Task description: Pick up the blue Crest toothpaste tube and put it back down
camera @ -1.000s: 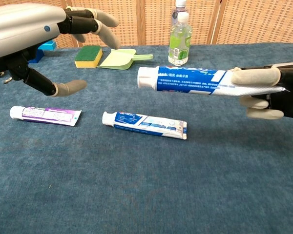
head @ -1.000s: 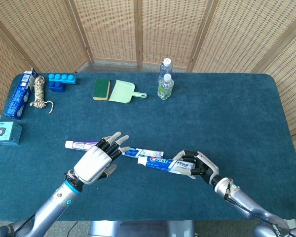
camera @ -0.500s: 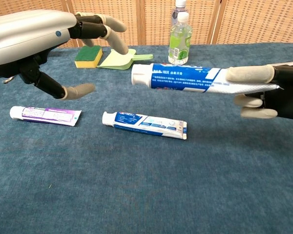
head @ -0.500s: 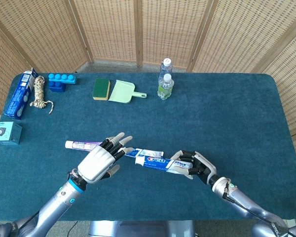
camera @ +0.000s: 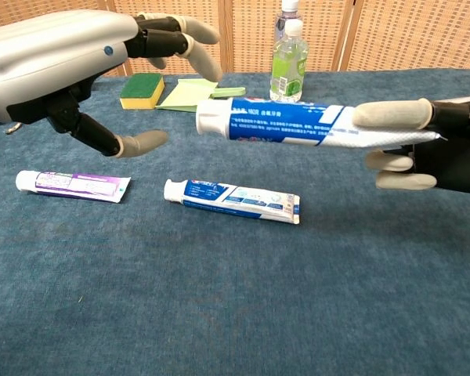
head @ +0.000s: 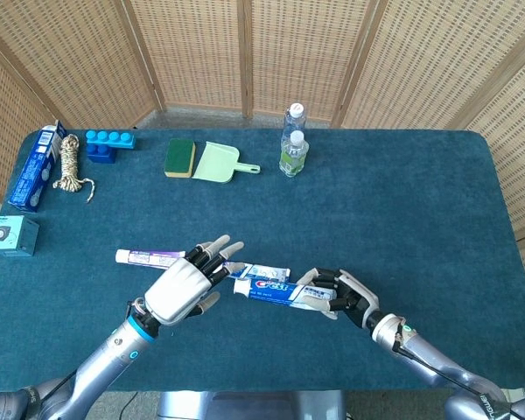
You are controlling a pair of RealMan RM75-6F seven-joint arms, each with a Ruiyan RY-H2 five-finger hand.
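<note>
The right hand has the Crest tube pinched by its flat tail end, one finger laid on top and another underneath. The tube sits up in the air, well off the counter, roughly level, cap end pointing toward the left hand. From the head camera the right hand is low near the front edge with the tube sticking out to the left.

The left hand is holding nothing, fingers spread wide, thumb dropped below the rest. The cap is just beside its fingertips, but I can't tell if they actually touch.

Below them, two more tubes lie flat on the counter: a blue-and-white one under the lifted tube, and a purple one further left.

At the back there's a sponge next to a green dustpan, two bottles, a blue block, a rope bundle, a blue box and a small teal box.
</note>
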